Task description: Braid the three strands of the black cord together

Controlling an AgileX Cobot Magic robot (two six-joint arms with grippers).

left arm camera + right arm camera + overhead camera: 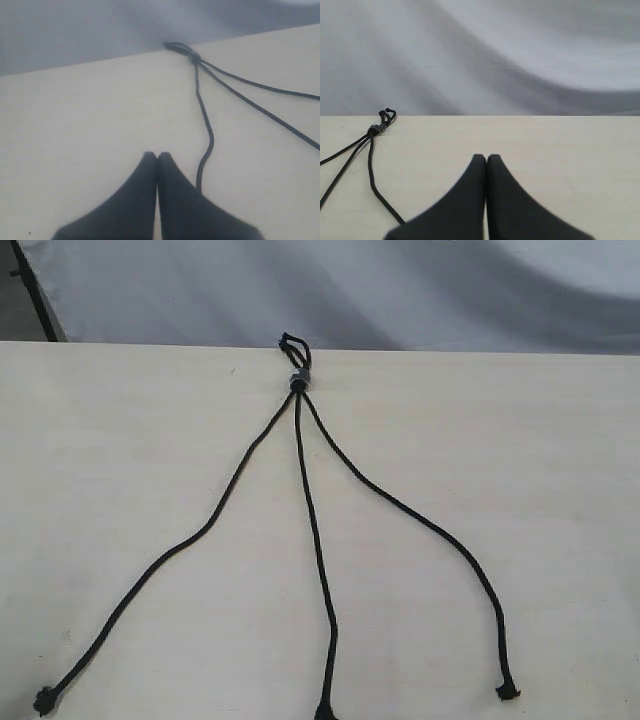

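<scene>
The black cord (298, 380) lies on the pale table, its small loop and grey band at the far edge. From the band three strands fan out unbraided toward the near side: a left strand (190, 540), a middle strand (316, 540) and a right strand (430, 525), each ending in a small knot. Neither gripper shows in the exterior view. In the left wrist view my left gripper (157, 156) is shut and empty, with one strand (206, 150) running just beside it. In the right wrist view my right gripper (486, 158) is shut and empty, well apart from the cord (377, 129).
The table (520, 440) is pale wood, and its far edge runs just behind the cord's loop. A grey-white cloth backdrop (350, 290) hangs behind it. A dark post (35, 290) stands at the far left corner.
</scene>
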